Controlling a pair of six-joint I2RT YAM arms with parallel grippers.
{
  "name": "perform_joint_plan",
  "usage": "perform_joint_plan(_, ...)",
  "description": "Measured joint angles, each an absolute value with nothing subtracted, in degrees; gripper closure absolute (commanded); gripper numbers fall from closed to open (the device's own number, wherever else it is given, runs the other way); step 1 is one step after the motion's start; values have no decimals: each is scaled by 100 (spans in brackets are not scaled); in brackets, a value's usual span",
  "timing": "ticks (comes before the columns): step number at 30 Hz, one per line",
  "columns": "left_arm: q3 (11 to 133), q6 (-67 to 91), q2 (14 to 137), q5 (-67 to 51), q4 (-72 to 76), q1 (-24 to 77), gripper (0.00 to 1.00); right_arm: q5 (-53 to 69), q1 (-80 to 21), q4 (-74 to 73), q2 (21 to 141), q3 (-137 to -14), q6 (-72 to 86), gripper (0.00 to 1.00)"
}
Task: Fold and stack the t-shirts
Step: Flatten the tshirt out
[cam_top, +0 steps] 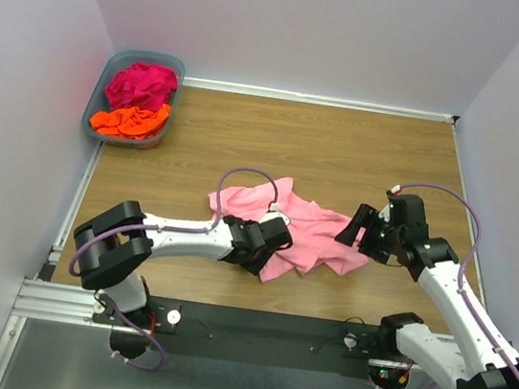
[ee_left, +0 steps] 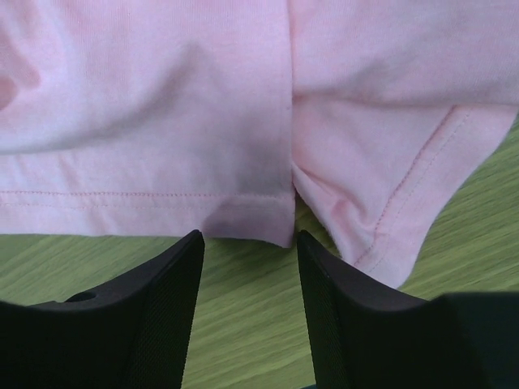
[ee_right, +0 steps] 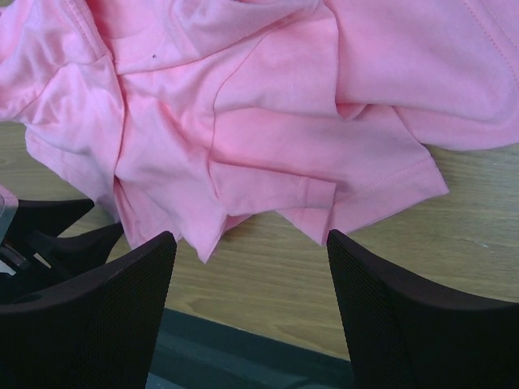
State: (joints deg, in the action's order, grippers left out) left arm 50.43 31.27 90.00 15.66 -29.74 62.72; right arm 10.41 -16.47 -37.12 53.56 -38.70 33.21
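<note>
A light pink t-shirt (cam_top: 308, 228) lies crumpled on the wooden table (cam_top: 343, 148) between the two arms. My left gripper (cam_top: 272, 240) sits low at its near-left edge. In the left wrist view the left gripper (ee_left: 250, 243) is open, and the shirt's stitched hem (ee_left: 146, 198) lies just past the fingertips with only bare wood between them. My right gripper (cam_top: 352, 231) is at the shirt's right edge. In the right wrist view the right gripper (ee_right: 251, 243) stands wide open, holding nothing, above the folded corners of the shirt (ee_right: 268, 146). A magenta t-shirt (cam_top: 141, 84) and an orange t-shirt (cam_top: 132, 122) lie bunched in the basket.
The grey-blue plastic basket (cam_top: 137, 142) stands at the table's far left corner, against the left wall. White walls close the table on the left, back and right. A black rail (cam_top: 260, 330) runs along the near edge between the arm bases.
</note>
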Motion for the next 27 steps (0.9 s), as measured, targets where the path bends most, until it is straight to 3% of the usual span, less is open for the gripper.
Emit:
perform_joint_plan(10, 5330, 2845, 9330, 1481, -3000, 6248, 43, 1041, -1647, -3680, 5360, -3870, 3358, 17)
perform_joint_plan(15, 5500, 2716, 9496, 1363, -2980, 6230, 59, 1066, -1647, -3636, 5360, -3870, 3365, 17)
perform_joint_plan(18, 5535, 2676, 9539, 1297, -2943, 6219, 74, 1114, -1647, -3607, 5367, -3872, 3365, 17)
perform_joint_plan(21, 5529, 2613, 9548, 1278, -2928, 6204, 100, 1234, -1647, -3588, 5461, -3872, 3347, 18)
perform_joint_plan(27, 5566, 2589, 9535, 1186, -2993, 6034, 100, 1455, -1712, -3282, 5927, -3682, 3343, 18)
